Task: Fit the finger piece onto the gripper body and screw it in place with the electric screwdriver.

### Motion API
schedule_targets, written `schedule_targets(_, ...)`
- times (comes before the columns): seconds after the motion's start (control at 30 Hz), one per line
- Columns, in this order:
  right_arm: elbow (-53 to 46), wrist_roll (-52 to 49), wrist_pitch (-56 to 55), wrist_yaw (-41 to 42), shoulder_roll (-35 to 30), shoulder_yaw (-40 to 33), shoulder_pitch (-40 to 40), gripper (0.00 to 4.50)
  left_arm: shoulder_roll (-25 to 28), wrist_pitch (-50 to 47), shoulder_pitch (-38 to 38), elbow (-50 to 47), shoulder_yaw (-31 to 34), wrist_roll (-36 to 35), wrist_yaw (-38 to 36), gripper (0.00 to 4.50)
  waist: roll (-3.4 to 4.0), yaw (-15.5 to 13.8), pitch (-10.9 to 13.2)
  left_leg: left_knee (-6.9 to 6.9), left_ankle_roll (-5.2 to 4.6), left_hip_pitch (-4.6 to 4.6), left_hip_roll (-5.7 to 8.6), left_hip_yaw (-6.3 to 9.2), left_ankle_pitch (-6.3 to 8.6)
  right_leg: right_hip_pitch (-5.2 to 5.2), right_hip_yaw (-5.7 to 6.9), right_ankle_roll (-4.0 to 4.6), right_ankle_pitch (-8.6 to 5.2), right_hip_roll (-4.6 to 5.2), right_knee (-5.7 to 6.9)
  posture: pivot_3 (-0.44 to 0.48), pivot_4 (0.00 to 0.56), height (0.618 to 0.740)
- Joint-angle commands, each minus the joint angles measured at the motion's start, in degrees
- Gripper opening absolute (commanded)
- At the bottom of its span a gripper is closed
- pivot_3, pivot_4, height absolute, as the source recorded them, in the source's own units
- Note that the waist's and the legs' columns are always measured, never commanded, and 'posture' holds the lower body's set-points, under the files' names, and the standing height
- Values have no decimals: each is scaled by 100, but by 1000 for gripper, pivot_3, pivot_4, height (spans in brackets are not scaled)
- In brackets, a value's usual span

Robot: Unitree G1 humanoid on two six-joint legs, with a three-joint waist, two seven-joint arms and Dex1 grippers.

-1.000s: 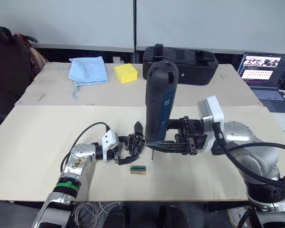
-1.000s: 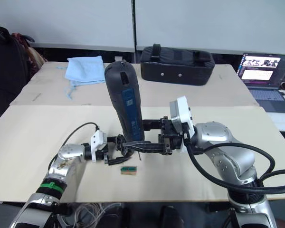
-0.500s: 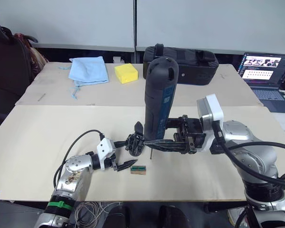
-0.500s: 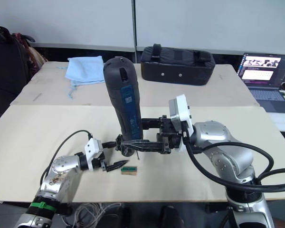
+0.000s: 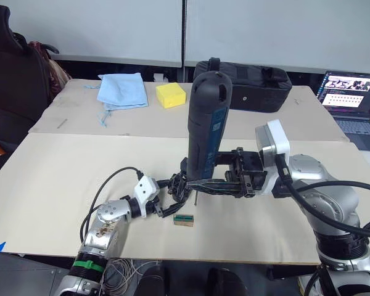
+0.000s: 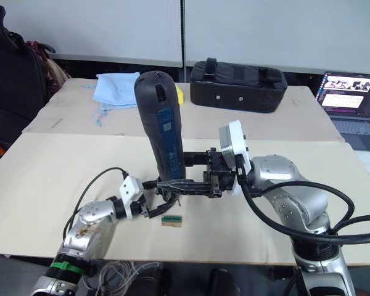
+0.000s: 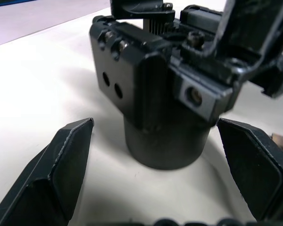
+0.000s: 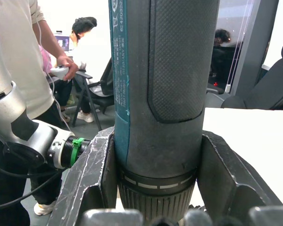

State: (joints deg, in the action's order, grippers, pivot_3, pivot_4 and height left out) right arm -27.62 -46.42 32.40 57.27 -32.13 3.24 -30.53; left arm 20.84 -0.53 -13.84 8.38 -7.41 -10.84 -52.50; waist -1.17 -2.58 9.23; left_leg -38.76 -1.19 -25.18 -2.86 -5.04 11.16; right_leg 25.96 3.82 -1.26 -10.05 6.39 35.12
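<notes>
The left gripper (image 7: 151, 141), having let go and drawn back, now returns spread wide around the gripper body (image 7: 155, 94) on the tabletop (image 5: 61, 172), beneath the upright electric screwdriver (image 5: 205, 129) clamped in the right gripper (image 5: 200, 185), so screwing looks imminent.

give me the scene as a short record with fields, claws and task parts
left claw: open, fingers either side of the small black gripper body, not touching it
right claw: shut on the long dark blue-black electric screwdriver, held upright
gripper body: standing on the beige table
nearby: small green-topped block on the table in front of the gripper body
finger piece: cannot tell
</notes>
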Motion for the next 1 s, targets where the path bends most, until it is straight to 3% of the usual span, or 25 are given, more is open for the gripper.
schedule_targets(0.03, -120, -142, -50, -10, 36, -142, -161, 1925, -127, -158, -35, -58, -280, 67, -1, 4433, 0, 1, 0, 0, 0, 0, 0, 0, 0, 0, 0, 0, 0, 0, 0, 0, 150, 740)
schedule_targets(1.0, -252, -232, 47, 16, -82, -197, -73, 1925, 202, -425, 270, -67, 2, -115, 131, 4433, 1, 182, -1, 2, 0, 2, -11, 7, 0, 8, 2, 0, 1, -9, 8, 0, 150, 740)
